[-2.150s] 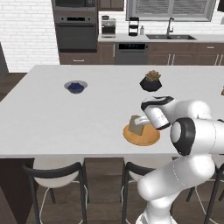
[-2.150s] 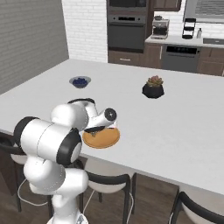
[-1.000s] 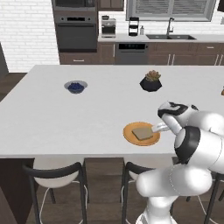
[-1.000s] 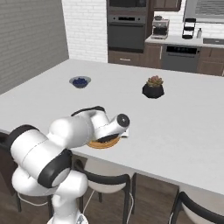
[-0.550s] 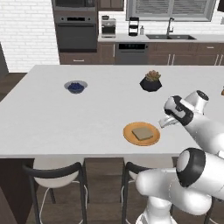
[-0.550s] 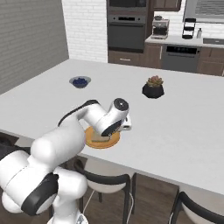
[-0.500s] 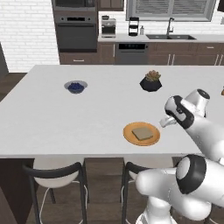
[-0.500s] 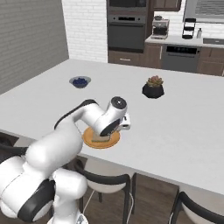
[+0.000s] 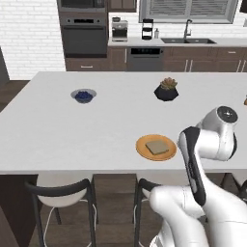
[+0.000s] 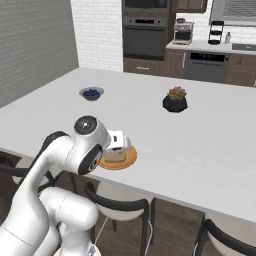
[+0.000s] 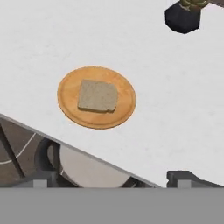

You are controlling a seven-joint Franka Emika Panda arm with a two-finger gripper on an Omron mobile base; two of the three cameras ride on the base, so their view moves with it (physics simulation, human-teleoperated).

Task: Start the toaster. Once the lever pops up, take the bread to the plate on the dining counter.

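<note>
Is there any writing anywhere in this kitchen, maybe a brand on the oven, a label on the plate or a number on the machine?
None can be read.
oven: no legible brand or digits on its dark front.
plate and bread: plain, no markings.
blue-filled bowl and plant pot: plain.
Coffee maker on the back counter: too small to tell.

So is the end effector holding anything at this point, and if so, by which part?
Nothing is held. The end effector is open and the bread lies flat on the orange plate, clear of its fingertips.
</note>
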